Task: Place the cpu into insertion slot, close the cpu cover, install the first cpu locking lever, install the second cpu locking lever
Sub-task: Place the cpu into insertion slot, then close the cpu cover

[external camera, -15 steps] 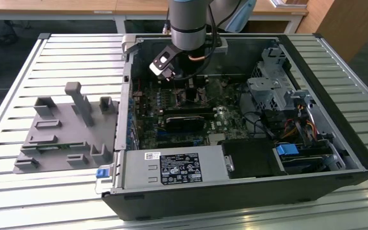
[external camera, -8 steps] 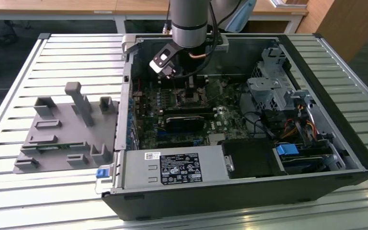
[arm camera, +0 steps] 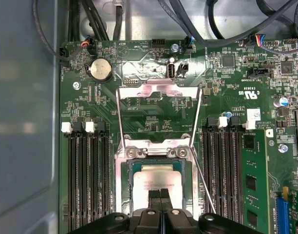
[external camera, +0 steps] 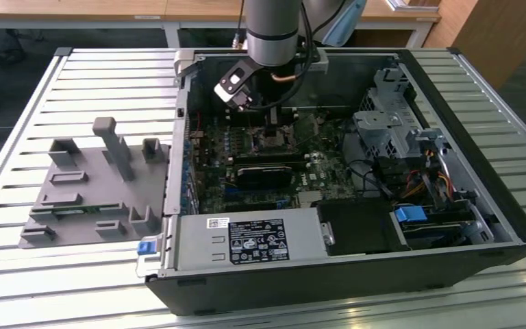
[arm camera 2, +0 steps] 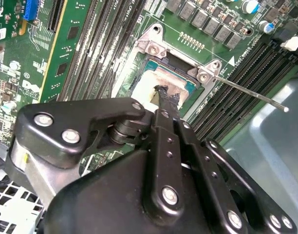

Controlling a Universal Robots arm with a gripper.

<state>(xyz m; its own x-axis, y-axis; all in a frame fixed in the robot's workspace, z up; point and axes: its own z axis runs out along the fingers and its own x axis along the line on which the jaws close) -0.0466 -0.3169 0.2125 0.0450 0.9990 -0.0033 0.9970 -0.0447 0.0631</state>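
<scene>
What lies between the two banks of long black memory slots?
In the first wrist view: the silver-rimmed square insertion slot with the flat silver-grey cpu in it, gripper over it.

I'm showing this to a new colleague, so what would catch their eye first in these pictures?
In the exterior view, the arm reaching down into the open PC case on the slatted table stands out. In both wrist views, the shut claw has its tip at the silver cpu, which sits in its slot, with the cover standing open.
</scene>
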